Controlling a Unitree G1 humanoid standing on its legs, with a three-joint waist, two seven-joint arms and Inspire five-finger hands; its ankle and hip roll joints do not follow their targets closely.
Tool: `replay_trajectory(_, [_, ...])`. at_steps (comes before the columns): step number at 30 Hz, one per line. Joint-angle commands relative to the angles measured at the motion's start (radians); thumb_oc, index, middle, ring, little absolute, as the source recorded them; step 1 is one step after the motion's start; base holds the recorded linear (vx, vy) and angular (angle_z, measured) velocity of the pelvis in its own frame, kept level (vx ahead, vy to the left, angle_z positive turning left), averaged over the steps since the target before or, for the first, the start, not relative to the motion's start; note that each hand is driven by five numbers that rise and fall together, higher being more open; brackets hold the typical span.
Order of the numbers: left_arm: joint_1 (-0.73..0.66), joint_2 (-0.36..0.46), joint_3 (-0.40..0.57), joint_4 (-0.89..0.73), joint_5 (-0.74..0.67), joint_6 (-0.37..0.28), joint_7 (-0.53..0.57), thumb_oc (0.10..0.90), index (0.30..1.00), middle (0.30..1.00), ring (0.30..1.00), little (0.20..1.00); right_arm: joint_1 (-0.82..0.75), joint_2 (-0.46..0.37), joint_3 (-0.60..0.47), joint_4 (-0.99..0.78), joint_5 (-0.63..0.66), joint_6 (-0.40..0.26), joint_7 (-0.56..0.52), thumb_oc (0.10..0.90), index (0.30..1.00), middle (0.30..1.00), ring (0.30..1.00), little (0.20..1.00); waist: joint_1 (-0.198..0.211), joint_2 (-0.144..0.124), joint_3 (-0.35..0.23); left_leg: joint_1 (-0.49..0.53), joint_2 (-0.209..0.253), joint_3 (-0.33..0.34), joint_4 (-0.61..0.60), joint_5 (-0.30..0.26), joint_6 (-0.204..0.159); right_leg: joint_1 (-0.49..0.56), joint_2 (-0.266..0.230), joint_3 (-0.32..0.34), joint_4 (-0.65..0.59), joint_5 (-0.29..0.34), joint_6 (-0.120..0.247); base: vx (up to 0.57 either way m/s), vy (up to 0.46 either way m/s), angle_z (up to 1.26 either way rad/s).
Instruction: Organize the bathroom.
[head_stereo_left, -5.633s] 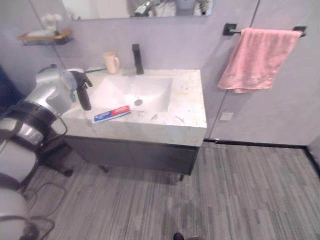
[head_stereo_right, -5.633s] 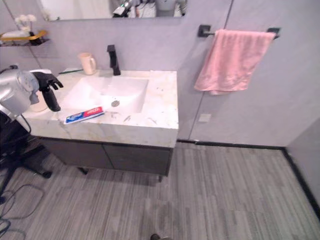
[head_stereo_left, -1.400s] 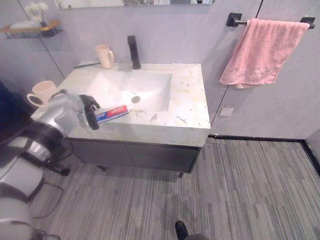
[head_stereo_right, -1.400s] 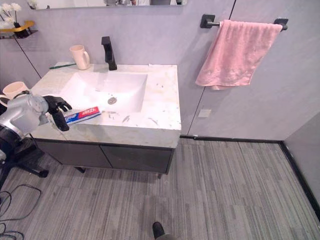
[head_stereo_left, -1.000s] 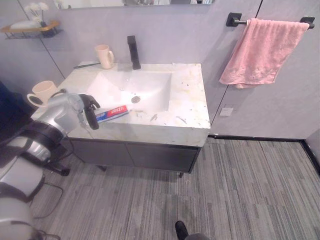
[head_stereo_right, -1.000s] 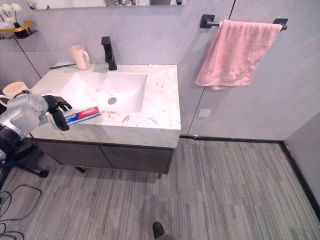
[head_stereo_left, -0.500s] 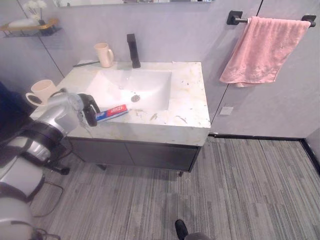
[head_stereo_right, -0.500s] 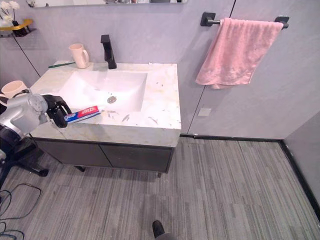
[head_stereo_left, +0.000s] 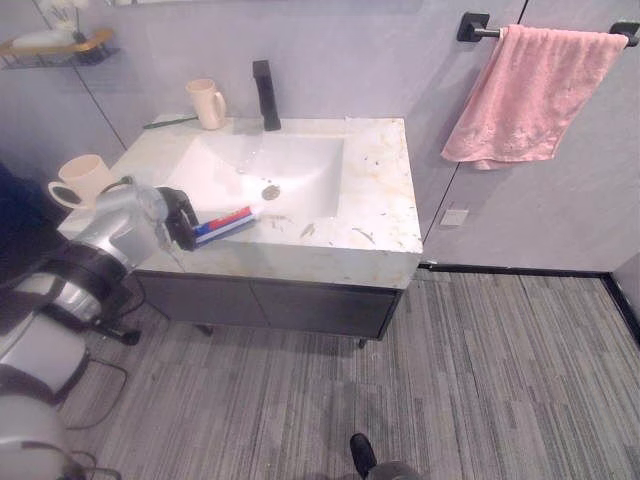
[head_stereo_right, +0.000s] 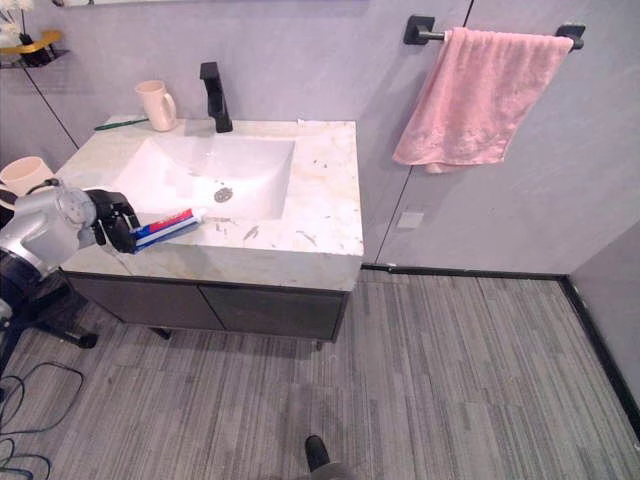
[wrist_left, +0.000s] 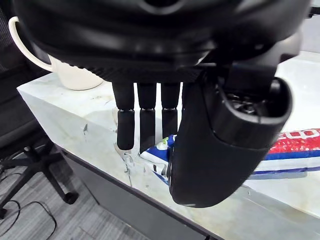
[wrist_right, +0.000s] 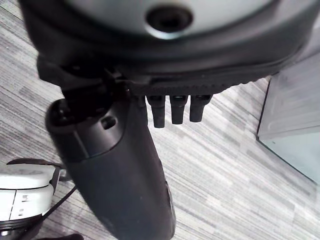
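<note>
Here, at the left of the frame, we see a cream mug (head_stereo_left: 82, 178) on the counter's (head_stereo_left: 385, 215) edge. Just right of it our left hand (head_stereo_left: 180, 218) curls its fingers and thumb round the toothpaste tube's (head_stereo_left: 228, 223) end, beside the sink (head_stereo_left: 270, 170). Upper right hangs a pink towel (head_stereo_left: 538, 92). Our right hand (wrist_right: 120, 165) hangs over floor, fingers relaxed, holding nothing.

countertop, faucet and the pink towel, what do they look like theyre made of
The countertop looks like polished marble or a marble-look stone: pale, glossy, with tan and grey veining. The faucet looks like metal with a matte black finish, squared and without shine. The pink towel looks like soft terry cloth: it drapes in folds over its bar and has a fuzzy surface.
</note>
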Motion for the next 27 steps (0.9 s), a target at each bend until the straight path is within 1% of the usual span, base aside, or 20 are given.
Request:
replay_trajectory(1, [-0.177, 0.075, 0.052, 0.033, 0.029, 0.01, 0.117, 0.433, 0.349, 0.349, 0.349, 0.349, 0.03, -0.107, 0.023, 0.039, 0.0, 0.025, -0.017, 0.8, 0.9, 0.9, 0.9, 0.9, -0.023, 0.024, -0.034, -0.056, 0.0, -0.036, 0.007, -0.017, -0.016, -0.034, 0.014, -0.001, 0.114, -0.098, 0.107, 0.0, 0.0, 0.0])
replay_trajectory(2, [-0.173, 0.079, 0.064, 0.024, -0.026, -0.001, 0.18, 0.433, 0.349, 0.349, 0.349, 0.349, 0.031, -0.105, 0.023, 0.041, 0.001, 0.022, -0.019, 0.8, 0.9, 0.9, 0.9, 0.9, -0.022, 0.022, -0.035, -0.055, 0.0, -0.037, 0.007, -0.016, -0.017, -0.033, 0.015, -0.001, 0.112, -0.098, 0.107, 0.0, 0.0, 0.0])
replay_trajectory(3, [-0.173, 0.073, 0.087, 0.009, -0.115, -0.016, 0.278, 0.4, 0.3, 0.3, 0.3, 0.3, 0.033, -0.102, 0.026, 0.042, 0.008, 0.022, -0.021, 0.8, 0.9, 0.9, 0.9, 0.9, -0.021, 0.018, -0.037, -0.053, 0.0, -0.035, 0.007, -0.016, -0.017, -0.03, 0.014, -0.001, 0.109, -0.096, 0.108, 0.0, 0.0, 0.0])
replay_trajectory(4, [-0.177, 0.067, 0.102, -0.001, -0.201, -0.028, 0.355, 0.4, 0.3, 0.3, 0.3, 0.3, 0.036, -0.099, 0.026, 0.04, 0.012, 0.021, -0.025, 0.8, 0.9, 0.9, 0.9, 0.9, -0.021, 0.016, -0.039, -0.051, 0.0, -0.035, 0.006, -0.017, -0.017, -0.028, 0.014, -0.001, 0.107, -0.095, 0.109, 0.01, -0.022, 0.03])
replay_trajectory(6, [-0.178, 0.058, 0.143, -0.036, -0.294, -0.027, 0.458, 0.4, 0.3, 0.3, 0.3, 0.3, 0.04, -0.091, 0.022, 0.038, 0.026, 0.019, -0.041, 0.8, 0.9, 0.9, 0.9, 0.9, -0.02, 0.012, -0.042, -0.048, 0.002, -0.034, 0.007, -0.018, -0.018, -0.023, 0.013, -0.005, 0.108, -0.097, 0.109, 0.02, -0.012, 0.07])
replay_trajectory(8, [-0.171, 0.062, 0.173, -0.063, -0.354, -0.025, 0.49, 0.4, 0.3, 0.3, 0.3, 0.3, 0.039, -0.086, 0.016, 0.04, 0.04, 0.016, -0.055, 0.8, 0.9, 0.9, 0.9, 0.9, -0.016, 0.008, -0.046, -0.044, 0.004, -0.032, 0.007, -0.018, -0.018, -0.02, 0.014, -0.006, 0.109, -0.097, 0.109, 0.01, -0.002, 0.04])
replay_trajectory(9, [-0.168, 0.063, 0.181, -0.067, -0.359, -0.03, 0.496, 0.4, 0.3, 0.3, 0.3, 0.3, 0.039, -0.085, 0.014, 0.041, 0.043, 0.017, -0.058, 0.8, 0.9, 0.9, 0.9, 0.9, -0.015, 0.007, -0.048, -0.043, 0.004, -0.032, 0.007, -0.018, -0.018, -0.019, 0.014, -0.007, 0.109, -0.098, 0.109, 0.0, 0.0, 0.0])
replay_trajectory(10, [-0.161, 0.072, 0.204, -0.093, -0.392, -0.033, 0.501, 0.4, 0.3, 0.3, 0.3, 0.3, 0.043, -0.083, 0.004, 0.043, 0.057, 0.006, -0.076, 0.8, 0.9, 0.9, 0.9, 0.9, -0.012, 0.003, -0.052, -0.04, 0.006, -0.029, 0.007, -0.02, -0.02, -0.016, 0.014, -0.01, 0.107, -0.098, 0.109, 0.0, 0.0, 0.0])
replay_trajectory(13, [-0.142, 0.072, 0.231, -0.119, -0.416, -0.045, 0.509, 0.4, 0.3, 0.3, 0.3, 0.3, 0.043, -0.085, -0.025, 0.049, 0.115, -0.014, -0.121, 0.8, 0.9, 0.9, 0.9, 0.9, -0.007, -0.006, -0.062, -0.033, 0.008, -0.026, 0.004, -0.023, -0.019, -0.009, 0.014, -0.013, 0.103, -0.098, 0.111, 0.0, 0.0, 0.0])
replay_trajectory(16, [-0.13, 0.076, 0.248, -0.149, -0.443, -0.054, 0.517, 0.4, 0.3, 0.3, 0.3, 0.3, 0.041, -0.094, -0.072, 0.05, 0.198, -0.047, -0.194, 0.8, 0.9, 0.9, 0.9, 0.9, -0.005, -0.015, -0.068, -0.025, 0.011, -0.02, 0.003, -0.026, -0.019, -0.002, 0.013, -0.016, 0.099, -0.096, 0.113, 0.0, -0.006, -0.04])
replay_trajectory(18, [-0.119, 0.072, 0.26, -0.17, -0.469, -0.059, 0.528, 0.4, 0.3, 0.3, 0.3, 0.3, 0.037, -0.115, -0.132, 0.039, 0.272, -0.09, -0.276, 0.8, 0.9, 0.9, 0.9, 0.9, -0.005, -0.025, -0.074, -0.019, 0.013, -0.015, 0.002, -0.028, -0.019, 0.003, 0.013, -0.016, 0.095, -0.092, 0.116, 0.0, -0.007, -0.03])
replay_trajectory(19, [-0.111, 0.07, 0.265, -0.189, -0.482, -0.058, 0.53, 0.4, 0.3, 0.3, 0.3, 0.3, 0.034, -0.135, -0.166, 0.022, 0.303, -0.1, -0.304, 0.8, 0.9, 0.9, 0.9, 0.9, -0.005, -0.03, -0.077, -0.016, 0.013, -0.014, 0.002, -0.029, -0.019, 0.006, 0.013, -0.016, 0.092, -0.089, 0.117, 0.0, 0.0, 0.0])
replay_trajectory(21, [-0.09, 0.075, 0.283, -0.242, -0.516, -0.044, 0.55, 0.4, 0.3, 0.3, 0.3, 0.3, 0.031, -0.196, -0.258, -0.038, 0.358, -0.148, -0.404, 0.8, 0.9, 0.9, 0.9, 0.9, -0.007, -0.044, -0.083, -0.007, 0.015, -0.008, 0.002, -0.032, -0.019, 0.013, 0.012, -0.016, 0.086, -0.083, 0.118, 0.0, 0.0, 0.0])
replay_trajectory(22, [-0.082, 0.076, 0.29, -0.257, -0.525, -0.04, 0.552, 0.4, 0.3, 0.3, 0.3, 0.3, 0.032, -0.213, -0.282, -0.061, 0.37, -0.15, -0.427, 0.8, 0.9, 0.9, 0.9, 0.9, -0.008, -0.048, -0.084, -0.004, 0.016, -0.007, 0.002, -0.034, -0.019, 0.015, 0.012, -0.015, 0.085, -0.083, 0.118, 0.0, 0.0, 0.0])
replay_trajectory(23, [-0.064, 0.081, 0.317, -0.297, -0.531, -0.017, 0.552, 0.4, 0.3, 0.3, 0.3, 0.3, 0.038, -0.261, -0.348, -0.126, 0.377, -0.167, -0.491, 0.8, 0.9, 0.9, 0.9, 0.9, -0.013, -0.056, -0.086, 0.004, 0.017, -0.005, 0.002, -0.036, -0.018, 0.022, 0.012, -0.014, 0.084, -0.083, 0.117, 0.0, 0.0, 0.0])
replay_trajectory(24, [-0.059, 0.084, 0.324, -0.308, -0.536, -0.011, 0.553, 0.4, 0.3, 0.3, 0.3, 0.3, 0.041, -0.281, -0.376, -0.15, 0.379, -0.164, -0.506, 0.8, 0.9, 0.9, 0.9, 0.9, -0.015, -0.058, -0.088, 0.005, 0.018, -0.003, 0.002, -0.037, -0.019, 0.022, 0.012, -0.013, 0.083, -0.082, 0.117, 0.02, 0.01, -0.05])
replay_trajectory(25, [-0.049, 0.086, 0.336, -0.322, -0.542, -0.007, 0.55, 0.4, 0.3, 0.3, 0.3, 0.3, 0.05, -0.319, -0.429, -0.193, 0.367, -0.178, -0.546, 0.8, 0.9, 0.9, 0.9, 0.9, -0.021, -0.06, -0.088, 0.013, 0.018, -0.002, 0.003, -0.043, -0.018, 0.028, 0.012, -0.014, 0.083, -0.085, 0.118, 0.01, 0.019, -0.03])
replay_trajectory(26, [-0.045, 0.093, 0.348, -0.333, -0.541, 0.001, 0.538, 0.4, 0.3, 0.3, 0.3, 0.3, 0.063, -0.37, -0.503, -0.246, 0.335, -0.193, -0.576, 0.8, 0.9, 0.9, 0.9, 0.9, -0.027, -0.063, -0.093, 0.015, 0.019, 0.004, 0.002, -0.041, -0.018, 0.028, 0.013, -0.012, 0.08, -0.081, 0.117, 0.02, 0.035, -0.03])
replay_trajectory(27, [-0.045, 0.096, 0.354, -0.333, -0.544, 0.003, 0.536, 0.4, 0.3, 0.3, 0.3, 0.3, 0.07, -0.402, -0.552, -0.28, 0.313, -0.201, -0.593, 0.8, 0.9, 0.9, 0.9, 0.9, -0.033, -0.064, -0.095, 0.02, 0.019, 0.007, 0.002, -0.046, -0.018, 0.032, 0.013, -0.012, 0.08, -0.084, 0.119, 0.01, 0.041, 0.01])
